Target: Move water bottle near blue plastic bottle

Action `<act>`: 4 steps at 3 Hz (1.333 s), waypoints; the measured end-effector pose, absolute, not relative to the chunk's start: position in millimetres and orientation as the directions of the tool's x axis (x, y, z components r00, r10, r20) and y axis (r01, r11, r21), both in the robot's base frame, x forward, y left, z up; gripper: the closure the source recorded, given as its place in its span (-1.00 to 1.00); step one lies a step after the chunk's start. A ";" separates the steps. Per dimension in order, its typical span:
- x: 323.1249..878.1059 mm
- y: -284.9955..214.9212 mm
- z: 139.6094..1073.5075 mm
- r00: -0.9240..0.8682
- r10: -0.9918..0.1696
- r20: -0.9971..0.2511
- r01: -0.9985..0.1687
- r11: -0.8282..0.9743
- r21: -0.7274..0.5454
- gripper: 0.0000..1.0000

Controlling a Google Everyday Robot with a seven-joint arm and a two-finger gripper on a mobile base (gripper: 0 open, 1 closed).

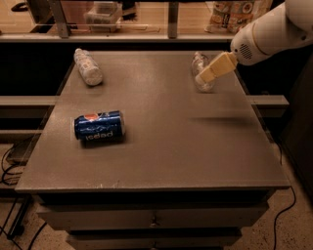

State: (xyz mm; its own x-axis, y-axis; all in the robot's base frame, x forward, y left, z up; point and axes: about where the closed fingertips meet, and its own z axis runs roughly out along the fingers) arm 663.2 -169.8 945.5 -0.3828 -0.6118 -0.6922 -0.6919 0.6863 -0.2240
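Note:
The water bottle (199, 73), clear and crinkled, lies on its side at the far right of the grey table (161, 146). A white plastic bottle (88, 67), pale and ribbed with a white cap, lies on its side at the far left. My gripper (201, 79) reaches in from the upper right on a white arm. Its tan fingers (215, 68) point down-left and overlap the water bottle, hiding part of it.
A blue Pepsi can (100, 128) lies on its side at the left middle of the table. A rail with a printed bag and a plastic container (102, 14) runs behind the table. Drawers sit under the front edge. Cables lie on the floor at the left.

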 end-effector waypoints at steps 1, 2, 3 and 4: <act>694.9 -169.5 923.0 -0.449 -0.531 -0.719 -0.643 0.751 -0.153 -1.00; 717.5 -161.3 900.7 -0.494 -0.466 -0.734 -0.624 0.778 -0.074 -1.00; 731.8 -149.3 881.1 -0.532 -0.415 -0.738 -0.615 0.788 0.000 -0.63; 739.2 -143.2 867.1 -0.560 -0.385 -0.734 -0.606 0.794 0.046 -0.17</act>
